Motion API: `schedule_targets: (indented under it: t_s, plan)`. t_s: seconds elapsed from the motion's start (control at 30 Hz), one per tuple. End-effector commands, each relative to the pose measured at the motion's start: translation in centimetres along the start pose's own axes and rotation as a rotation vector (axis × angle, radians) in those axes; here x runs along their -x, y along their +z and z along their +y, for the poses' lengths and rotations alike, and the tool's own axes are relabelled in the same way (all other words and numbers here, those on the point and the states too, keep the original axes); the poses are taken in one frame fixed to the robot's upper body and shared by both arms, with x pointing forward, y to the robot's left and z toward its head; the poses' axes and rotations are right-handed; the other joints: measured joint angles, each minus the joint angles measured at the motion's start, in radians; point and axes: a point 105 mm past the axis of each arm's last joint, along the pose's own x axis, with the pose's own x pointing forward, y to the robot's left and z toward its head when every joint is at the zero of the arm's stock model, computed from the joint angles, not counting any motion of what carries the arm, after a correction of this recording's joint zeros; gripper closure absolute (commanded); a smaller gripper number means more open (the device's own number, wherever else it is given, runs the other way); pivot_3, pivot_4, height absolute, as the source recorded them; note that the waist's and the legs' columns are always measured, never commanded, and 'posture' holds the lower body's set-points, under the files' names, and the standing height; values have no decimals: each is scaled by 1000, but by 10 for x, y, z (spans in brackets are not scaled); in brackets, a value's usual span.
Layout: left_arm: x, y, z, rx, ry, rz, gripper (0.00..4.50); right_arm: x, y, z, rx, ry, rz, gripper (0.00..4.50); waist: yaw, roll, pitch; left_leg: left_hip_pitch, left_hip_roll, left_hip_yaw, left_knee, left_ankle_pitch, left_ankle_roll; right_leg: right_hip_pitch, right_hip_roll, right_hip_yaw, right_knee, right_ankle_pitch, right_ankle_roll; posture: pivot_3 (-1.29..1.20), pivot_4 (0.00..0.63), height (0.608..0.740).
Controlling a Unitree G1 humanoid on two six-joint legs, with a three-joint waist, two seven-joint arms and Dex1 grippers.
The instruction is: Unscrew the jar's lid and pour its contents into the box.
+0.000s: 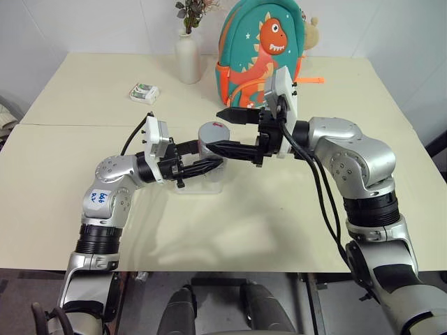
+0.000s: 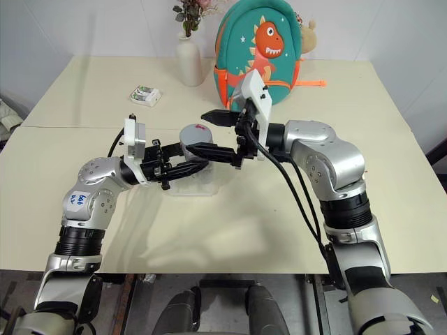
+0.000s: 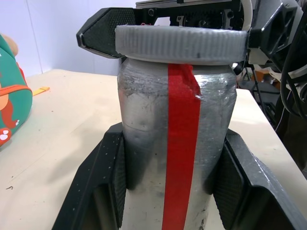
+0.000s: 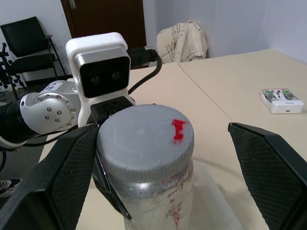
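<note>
The jar (image 1: 211, 139) is standing upright near the middle of the table (image 1: 279, 209), its base over the clear box (image 1: 202, 183); whether it is resting on the box floor or being held just above it cannot be told; a red stripe is running down its silver side; the lid (image 4: 145, 139) is sitting on the jar, grey and ribbed, with a red mark on top; the contents are hidden inside.

The left gripper (image 1: 202, 167) is clamping the jar's body low down, one finger (image 3: 103, 177) pressing each side; the right gripper (image 1: 227, 131) is reaching in level from the jar's other side with jaws spread wide around the lid; one finger (image 4: 57, 177) is lying close against the lid's rim, the other standing clear of it.

Beyond the jar, toward the far edge, a white vase (image 1: 188, 57) is standing; just beside the vase, a green dinosaur backpack (image 1: 262, 42); left of the vase and nearer the jar, a small white-and-green packet (image 1: 144, 92) is lying flat.
</note>
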Motion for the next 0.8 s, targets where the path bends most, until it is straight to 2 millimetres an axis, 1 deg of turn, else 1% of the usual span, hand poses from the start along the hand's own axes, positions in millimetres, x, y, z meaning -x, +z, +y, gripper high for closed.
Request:
schedule_targets:
  t_s: [0.03,0.8]
  plan:
    - [0,10,0,-46,-7,-20,2412,12,12,-6,36,-33,-38,7,0,0,0,0,0,0,0,0,0,0,0,0,0,0,0,0,150,740]
    - [-2,10,0,-46,-18,-25,2412,32,4,-13,2,-62,-8,7,1,0,0,0,0,0,0,0,0,0,0,0,0,0,0,0,150,740]
